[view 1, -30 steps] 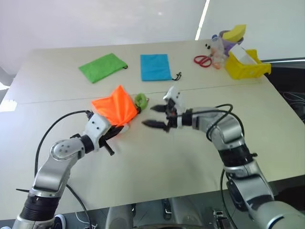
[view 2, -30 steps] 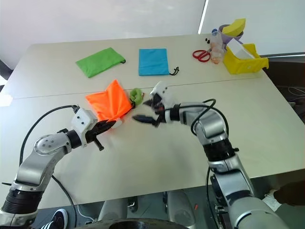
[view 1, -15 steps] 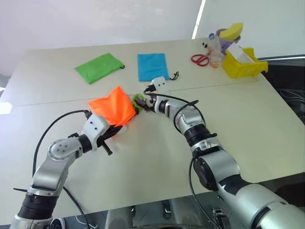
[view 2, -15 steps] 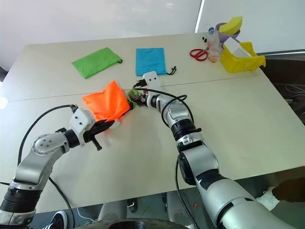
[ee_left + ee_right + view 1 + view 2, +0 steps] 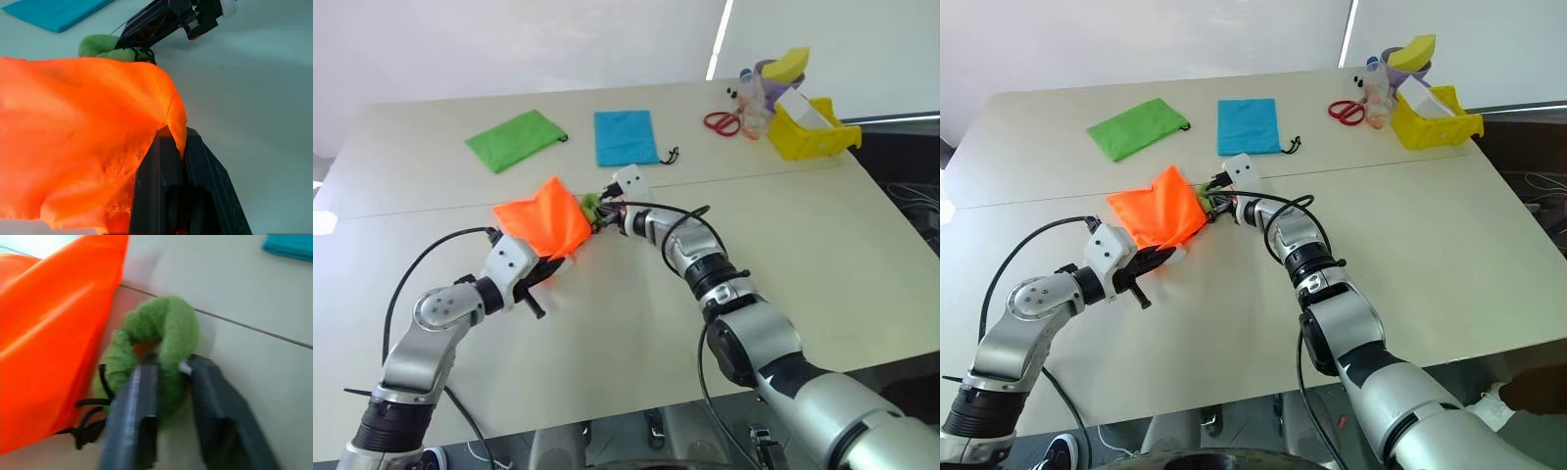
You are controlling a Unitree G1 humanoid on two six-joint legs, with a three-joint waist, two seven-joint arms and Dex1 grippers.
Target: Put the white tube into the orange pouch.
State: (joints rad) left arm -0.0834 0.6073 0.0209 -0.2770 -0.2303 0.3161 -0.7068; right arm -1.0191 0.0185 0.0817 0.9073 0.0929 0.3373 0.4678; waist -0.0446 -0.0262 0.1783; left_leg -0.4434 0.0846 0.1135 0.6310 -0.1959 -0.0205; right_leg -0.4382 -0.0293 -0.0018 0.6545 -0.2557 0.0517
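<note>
The table (image 5: 822, 245) carries the orange pouch (image 5: 548, 217) near its middle, one corner lifted into a peak. The left hand (image 5: 172, 147) is pinched tight on a fold of the pouch's fabric. The right hand (image 5: 168, 382) has its fingers clamped on the fuzzy green piece (image 5: 161, 338) at the pouch's cord end, just beside the orange cloth.

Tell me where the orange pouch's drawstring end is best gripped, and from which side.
Best at the fuzzy green piece on the black cord: it bulges clear of the flat orange pouch, a soft lump that fingers can straddle. Come from the side away from the pouch, low over the table, as the right end effector does, shut on it. The left end effector pinches the opposite fabric edge.
</note>
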